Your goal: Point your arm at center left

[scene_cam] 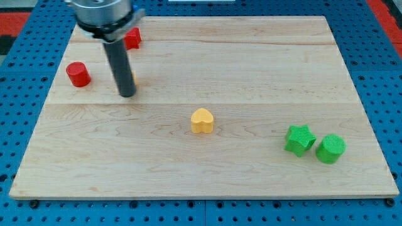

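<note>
My dark rod comes down from the view's top left and my tip point(127, 94) rests on the wooden board point(201, 163), left of the middle. A red cylinder point(78, 75) stands to the left of the tip, a short gap away. A red block point(132, 39), partly hidden by the arm, sits above the tip near the board's top edge. A small orange-yellow block point(133, 80) peeks out just behind the rod, mostly hidden. A yellow heart-shaped block point(202, 120) lies right of the tip and a little lower, near the board's middle.
A green star-shaped block point(299, 139) and a green cylinder point(330, 149) sit side by side at the lower right. A blue pegboard table point(377, 75) surrounds the board.
</note>
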Controlling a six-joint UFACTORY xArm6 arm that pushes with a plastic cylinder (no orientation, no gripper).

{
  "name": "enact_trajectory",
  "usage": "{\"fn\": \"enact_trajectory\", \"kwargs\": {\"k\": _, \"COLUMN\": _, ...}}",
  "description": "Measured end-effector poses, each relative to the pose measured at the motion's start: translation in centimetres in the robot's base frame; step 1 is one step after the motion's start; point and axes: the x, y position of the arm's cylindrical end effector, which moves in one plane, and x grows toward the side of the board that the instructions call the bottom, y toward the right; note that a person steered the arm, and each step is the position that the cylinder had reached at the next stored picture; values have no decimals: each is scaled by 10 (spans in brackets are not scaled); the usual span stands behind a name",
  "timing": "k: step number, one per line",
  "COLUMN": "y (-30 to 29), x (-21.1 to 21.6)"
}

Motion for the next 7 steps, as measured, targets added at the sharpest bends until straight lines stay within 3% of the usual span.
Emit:
{"fn": "enact_trajectory", "kwargs": {"k": 1, "y": 8, "x": -14}}
{"fn": "enact_trajectory", "kwargs": {"k": 2, "y": 61, "x": -17}}
{"fn": "enact_trajectory", "kwargs": {"k": 4, "y": 188, "x": 27}}
{"fn": "enact_trajectory", "kwargs": {"k": 6, "y": 195, "x": 36}}
{"fn": "enact_trajectory", "kwargs": {"k": 7, "y": 241, "x": 27}}
